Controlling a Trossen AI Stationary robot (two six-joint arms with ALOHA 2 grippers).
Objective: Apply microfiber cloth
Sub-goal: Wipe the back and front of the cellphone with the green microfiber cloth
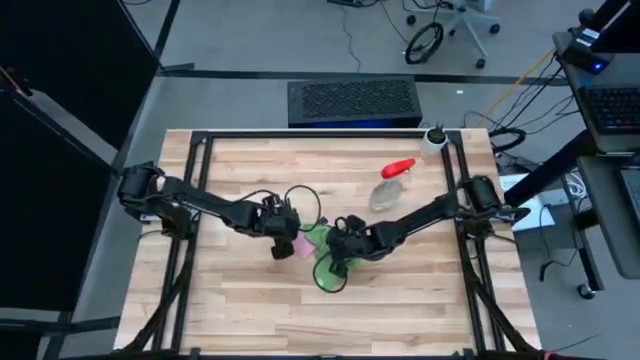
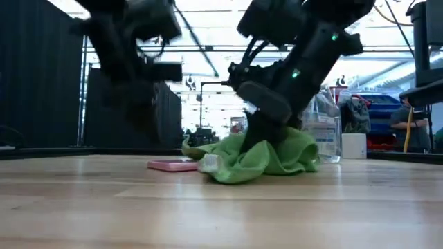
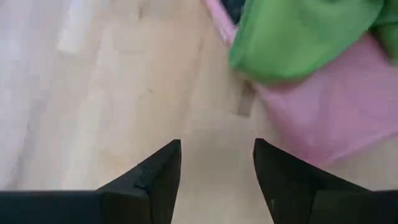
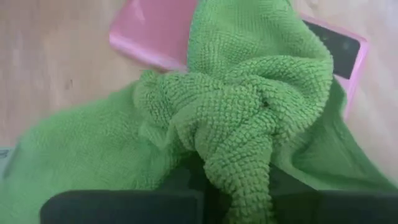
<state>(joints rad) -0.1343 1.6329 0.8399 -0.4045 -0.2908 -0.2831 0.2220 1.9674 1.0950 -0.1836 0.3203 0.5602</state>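
Note:
The bright green microfiber cloth (image 4: 249,112) lies bunched at the table's middle, with part of it draped over a phone in a pink case (image 4: 155,31) that lies flat on the wood. My right gripper (image 1: 340,250) is shut on the cloth. My left gripper (image 3: 217,146) is open just left of the phone (image 3: 336,112) and holds nothing between its fingers. It hovers above the bare wood. In the low view the cloth (image 2: 256,155) heaps up to the right of the phone (image 2: 172,164). My right gripper pinches a gathered, thick fold of the cloth (image 4: 239,162) between its two fingers, several layers together. The fingers come from above, slanting down from the table's right side. The rest of the cloth spreads slack on the table and over the phone's screen end (image 4: 329,43).
A clear spray bottle with a red nozzle (image 1: 392,182) lies on the wood beyond the cloth and a little to its right. A small white cup (image 1: 434,138) sits at the far right corner. A black frame (image 1: 200,150) runs round the table's edge.

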